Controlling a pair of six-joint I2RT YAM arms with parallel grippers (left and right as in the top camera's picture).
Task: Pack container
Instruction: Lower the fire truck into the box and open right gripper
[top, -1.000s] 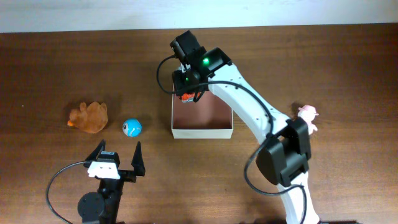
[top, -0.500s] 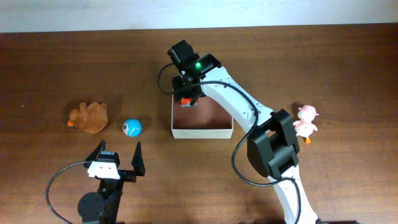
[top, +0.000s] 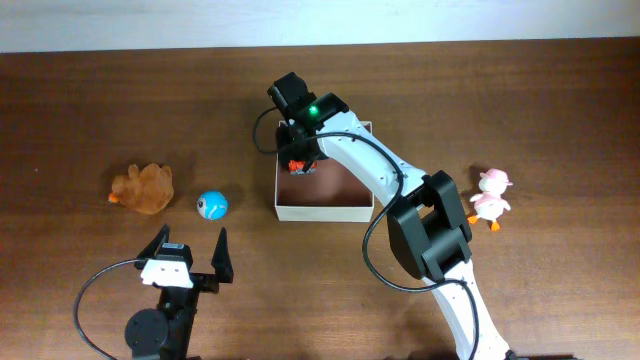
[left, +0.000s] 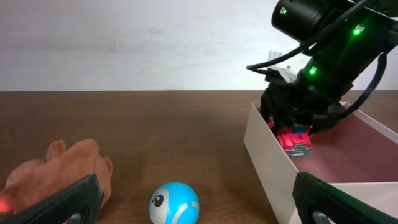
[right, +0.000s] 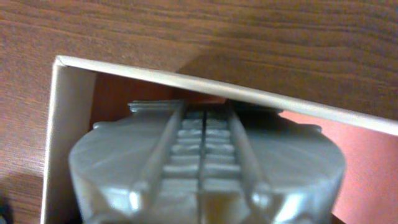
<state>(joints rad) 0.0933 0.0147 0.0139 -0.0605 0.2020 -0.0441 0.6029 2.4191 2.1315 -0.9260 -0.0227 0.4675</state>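
The container (top: 325, 211) is a shallow cream-walled box with a pinkish-brown inside, at mid-table. My right gripper (top: 298, 154) reaches into its back left corner and is shut on a red and grey toy (top: 297, 165), low inside the box. The left wrist view shows that toy (left: 295, 139) just behind the box's white wall (left: 267, 155), under the right gripper (left: 292, 118). In the right wrist view the grey toy (right: 205, 168) fills the frame below the box's rim (right: 186, 78). My left gripper (top: 188, 250) is open and empty near the front left.
A brown plush (top: 143, 187) and a blue ball (top: 212, 205) lie left of the box; the ball (left: 175, 203) sits ahead of the left fingers, beside the plush (left: 62, 171). A pink toy figure (top: 490, 195) lies to the right of the box.
My right gripper has come down into the box's back left corner with the toy. The arm has swung off the pink figure. The left arm has not moved.
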